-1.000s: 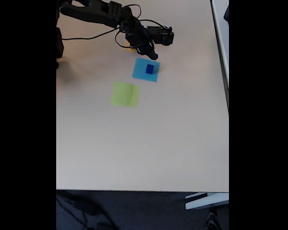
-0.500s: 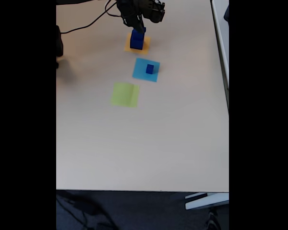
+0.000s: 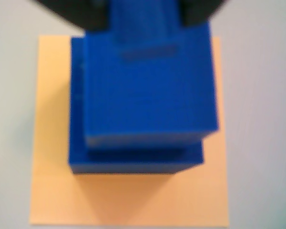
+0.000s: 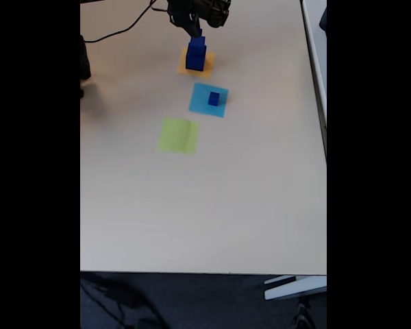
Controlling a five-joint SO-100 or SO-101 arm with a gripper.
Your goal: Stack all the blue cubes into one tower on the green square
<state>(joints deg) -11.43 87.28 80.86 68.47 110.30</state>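
My wrist view is soft and out of focus, the blue cubes (image 3: 143, 95) blurred at their edges. The fixed view is evenly bright, slightly washed out, with faint shadows on my desk (image 4: 212, 205).

Beige table (image 4: 205, 205) carries three paper squares (orange (image 4: 186, 68), light-blue (image 4: 200, 103), green (image 4: 179, 135)).

Gripper (image 4: 195, 31) jaws blurred, cropped by the wrist view's top edge; closed on a blue cube.
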